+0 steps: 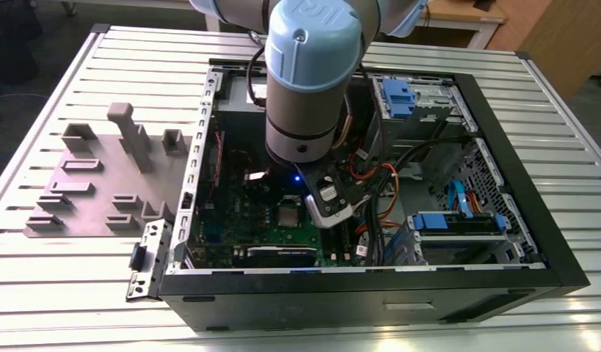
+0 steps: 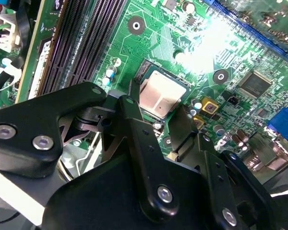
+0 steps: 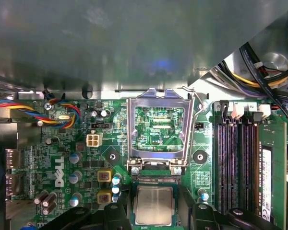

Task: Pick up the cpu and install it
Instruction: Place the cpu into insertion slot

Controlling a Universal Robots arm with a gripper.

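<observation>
The cpu (image 3: 153, 205), a small square chip with a silvery top, lies flat in the socket on the green motherboard (image 3: 110, 139). It also appears in the second wrist view as cpu (image 2: 162, 92) and in the exterior view as cpu (image 1: 285, 214). My gripper (image 3: 155, 214) hovers just above it, its black fingers (image 3: 121, 213) spread to either side of the chip with nothing held between them. The silver socket frame (image 3: 156, 96) stands hinged up beyond the chip. In the second wrist view the gripper (image 2: 157, 108) straddles the socket.
The motherboard sits inside an open black PC case (image 1: 535, 242) on a slatted metal table (image 1: 85, 293). Memory slots (image 3: 240, 153) run beside the socket. Cables (image 1: 398, 183) and blue drive bays (image 1: 457, 220) crowd the exterior view's right. A grey holder plate (image 1: 95, 183) lies outside the case.
</observation>
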